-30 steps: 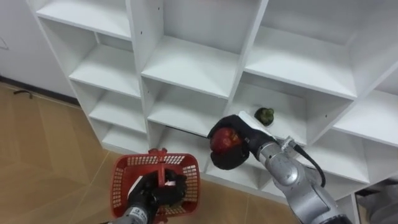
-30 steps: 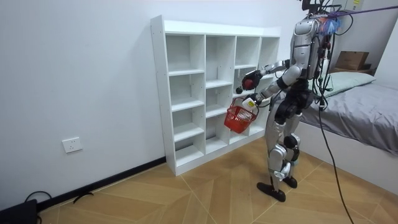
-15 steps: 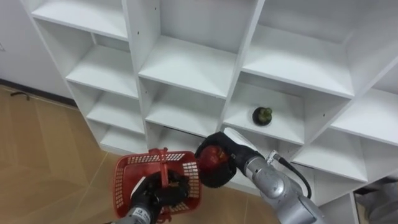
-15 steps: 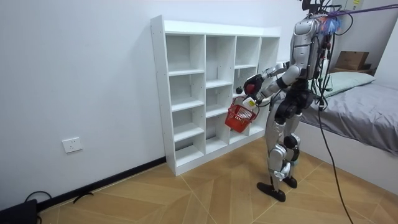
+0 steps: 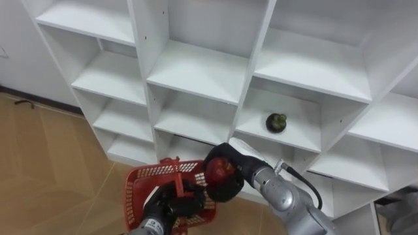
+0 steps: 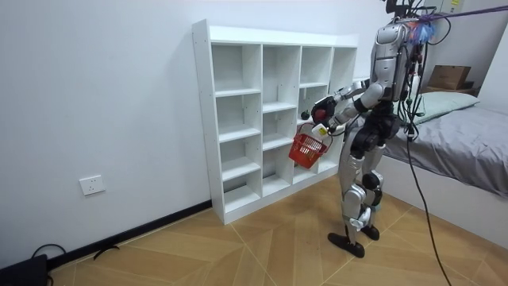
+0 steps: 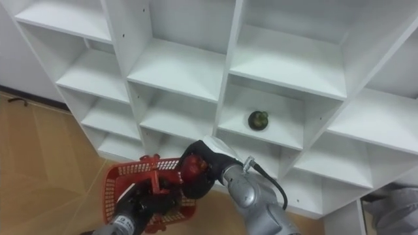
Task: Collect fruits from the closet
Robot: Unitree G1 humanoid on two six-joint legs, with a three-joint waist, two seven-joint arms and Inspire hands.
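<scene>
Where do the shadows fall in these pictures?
Left eye view: the shelves are brightest on the boards, greyer toward each back wall; the green fruit throws hardly any shadow. Right eye view: the right robot hand around the apple is a dark patch. Room view: soft, even light.

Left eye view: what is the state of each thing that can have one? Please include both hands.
red apple: gripped in the right hand, close above the basket's right rim, not released.
right hand: fingers curled round the apple.
red basket: carried by its handle, roughly upright.
left hand: fingers closed on the basket's handle.
green fruit: lying on a closet shelf, untouched.
closet: open compartments, no doors.
</scene>
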